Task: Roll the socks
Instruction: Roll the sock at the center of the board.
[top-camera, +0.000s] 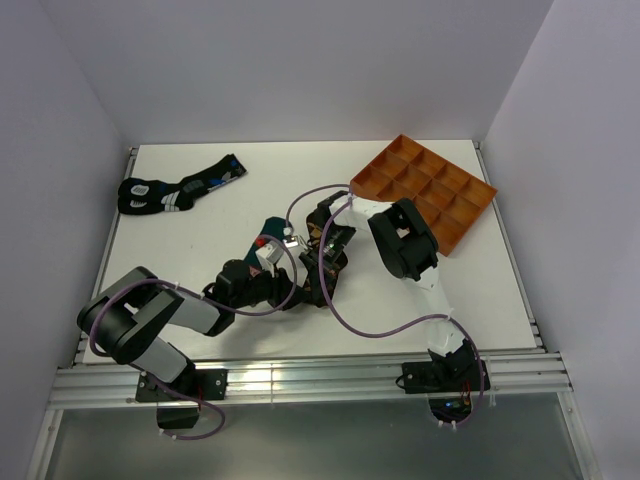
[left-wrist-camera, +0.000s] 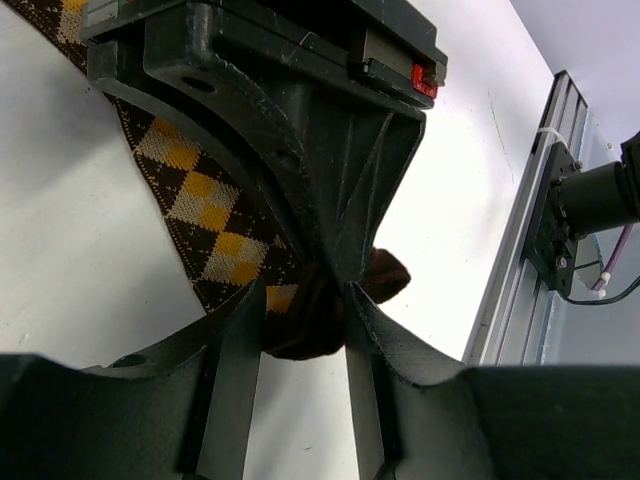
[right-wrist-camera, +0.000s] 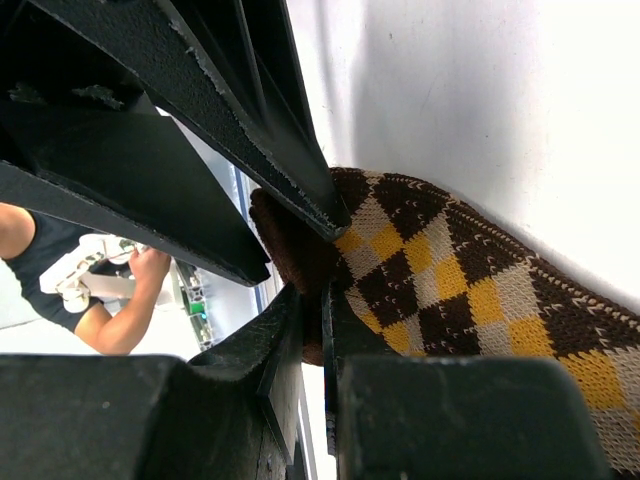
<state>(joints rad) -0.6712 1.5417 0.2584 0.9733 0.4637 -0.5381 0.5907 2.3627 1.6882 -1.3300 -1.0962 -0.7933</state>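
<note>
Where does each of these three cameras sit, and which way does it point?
Top external: fixed above and behind the arms, looking down on the table; left arm and right arm show whole.
Left wrist: on the left arm's wrist, looking along its own fingers at the checkered sock; the right gripper reaches in from the top.
Right wrist: on the right arm's wrist, facing the same sock from the opposite side; its fingers show below, the left gripper upper left.
Shared: both wrist views show the sock's brown cuff.
</note>
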